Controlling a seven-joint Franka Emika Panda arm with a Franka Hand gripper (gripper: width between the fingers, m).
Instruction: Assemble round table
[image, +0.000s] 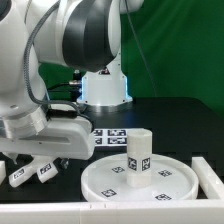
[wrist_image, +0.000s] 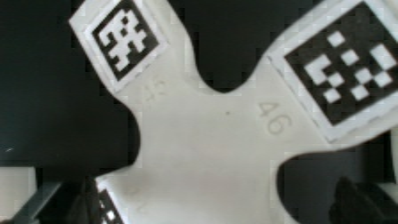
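The large round rimmed disc (image: 150, 183) lies flat at the front of the table, and the short thick cylinder (image: 138, 157) stands upright on it. The small cross-shaped piece (image: 33, 172) lies on the black table on the exterior view's left, partly hidden under my hand. It fills the wrist view (wrist_image: 205, 120), tagged arms spread out. My gripper (image: 35, 160) is low over it. In the wrist view the gripper (wrist_image: 199, 205) has its fingers wide apart, with one arm of the cross between them and a dark gap on one side. It looks open.
The marker board (image: 110, 135) lies behind the disc. A white raised edge (image: 207, 172) stands at the exterior view's right of the disc. The robot's base (image: 105, 88) is at the back, before a green backdrop.
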